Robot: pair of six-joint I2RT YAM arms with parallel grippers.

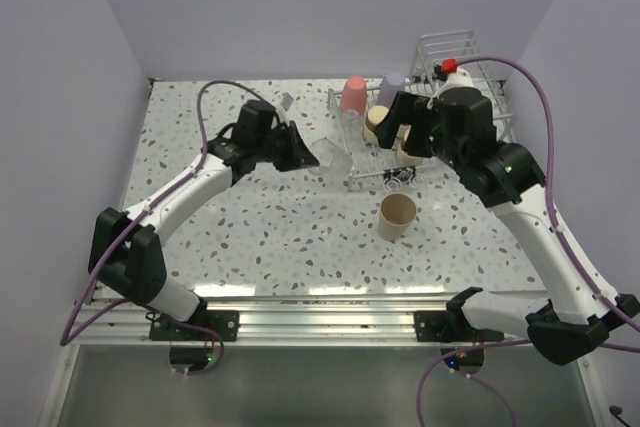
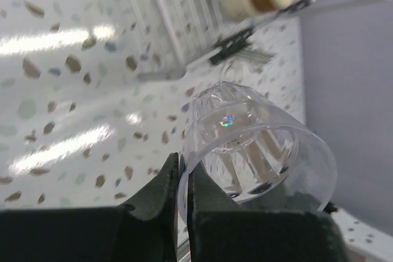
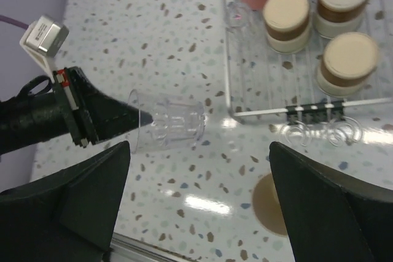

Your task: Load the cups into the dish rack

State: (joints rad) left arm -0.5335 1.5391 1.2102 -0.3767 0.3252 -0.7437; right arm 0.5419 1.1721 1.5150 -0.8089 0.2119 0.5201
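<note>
The left gripper (image 2: 182, 171) is clenched on the rim of a clear cup (image 2: 258, 151), one finger inside the wall and one outside. The cup lies tilted on its side, its mouth toward the gripper and its base toward the dish rack (image 3: 258, 113), just left of the rack's front-left corner.

The right gripper (image 3: 199, 145) hangs above that same corner, spread wide and grasping nothing.

In my judgement the job is well past halfway. Inside the rack stand a coral cup (image 1: 352, 94) and a lavender cup (image 1: 391, 87) at the back, with three brown cups (image 3: 287, 19) upside down on the low grid. Something clear sits at the rack's left edge, perhaps another cup; I cannot tell.

Two cups are left to load: the clear cup now gripped, and a beige cup (image 1: 397, 217) standing upright on the worktop (image 1: 250, 237) just in front of the rack.
</note>
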